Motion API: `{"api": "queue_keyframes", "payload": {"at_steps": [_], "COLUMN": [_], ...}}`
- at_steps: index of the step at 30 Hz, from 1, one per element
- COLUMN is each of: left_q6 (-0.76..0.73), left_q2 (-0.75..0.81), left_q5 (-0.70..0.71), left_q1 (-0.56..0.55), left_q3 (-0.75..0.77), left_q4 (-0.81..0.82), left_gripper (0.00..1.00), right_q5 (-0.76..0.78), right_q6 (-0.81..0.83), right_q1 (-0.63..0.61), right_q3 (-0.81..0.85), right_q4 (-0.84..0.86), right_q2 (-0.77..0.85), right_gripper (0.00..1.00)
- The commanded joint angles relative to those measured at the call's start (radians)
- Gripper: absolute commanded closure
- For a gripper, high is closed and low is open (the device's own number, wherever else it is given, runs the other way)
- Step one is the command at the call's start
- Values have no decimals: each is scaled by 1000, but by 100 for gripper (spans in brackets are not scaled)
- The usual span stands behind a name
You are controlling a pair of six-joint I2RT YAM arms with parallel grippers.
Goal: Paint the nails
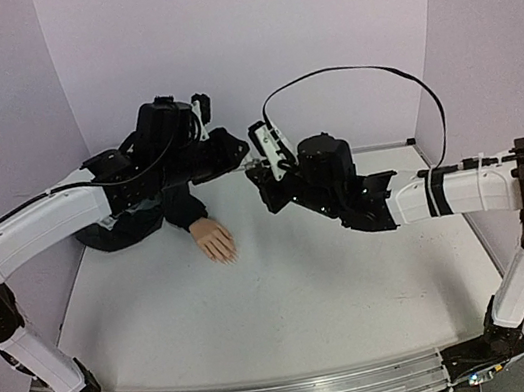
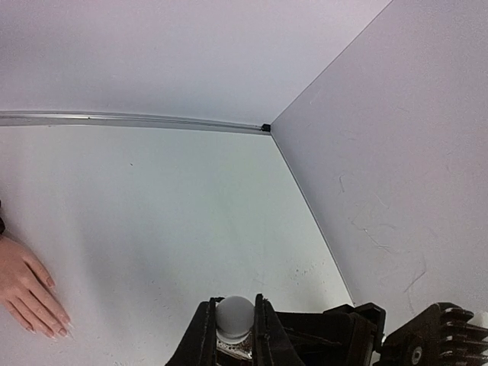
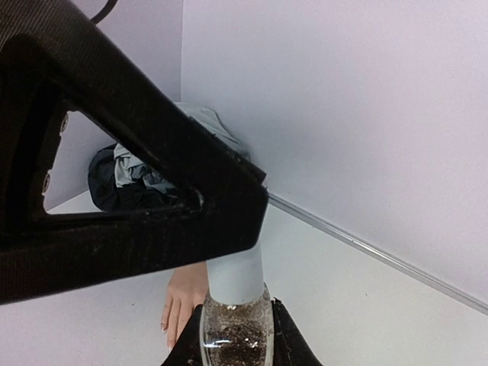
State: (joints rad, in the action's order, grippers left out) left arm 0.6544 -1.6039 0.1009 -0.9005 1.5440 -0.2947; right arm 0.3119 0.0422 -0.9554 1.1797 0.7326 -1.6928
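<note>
The nails [image 1: 228, 255] lie below and left of both tools, which meet above centre in the top view. The left tool [image 2: 233, 324] pinches a round white cap [image 3: 236, 274]. The right tool [image 3: 238, 347] pinches the small clear glitter-filled bottle [image 3: 236, 328] beneath the cap. The pale peach mannequin hand [image 1: 210, 234] rests flat on the white tabletop [image 1: 309, 289]. Its long axis runs from the dark jacket sleeve [image 1: 181, 208] at upper left to the fingertips at lower right. The left arm seems nearer.
</note>
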Motion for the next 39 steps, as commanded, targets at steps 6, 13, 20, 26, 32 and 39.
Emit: {"api": "queue_keyframes", "payload": {"at_steps": [6,13,20,26,32,39], "left_q6": [-129,-298,-260,-238,-222,-236], "left_q2": [189,326,286,269,243,225], "left_q5": [-268,-551,-763,-808,-831,-793], "left_q1": [-15,6,64,65,65,64], "left_q3": [-123,-318,-278,-269,-242,-232], "left_q4": [77,290,336,341,341,337], "left_gripper": [28,9,18,30,51,81], "right_q5": [-642,-1175,-1331,-1331,-1325,-1204], "right_q6": [-96,-210,-257,-289,-294,-287], "right_q1": [151,191,193,193,193,194], "right_q3": [-20,-35,0,3,12,7], "right_q4": [-48,-81,-49,-3,12,15], "right_q2": [149,200,174,157,138,140], "right_gripper": [100,100,100,100,100,100]}}
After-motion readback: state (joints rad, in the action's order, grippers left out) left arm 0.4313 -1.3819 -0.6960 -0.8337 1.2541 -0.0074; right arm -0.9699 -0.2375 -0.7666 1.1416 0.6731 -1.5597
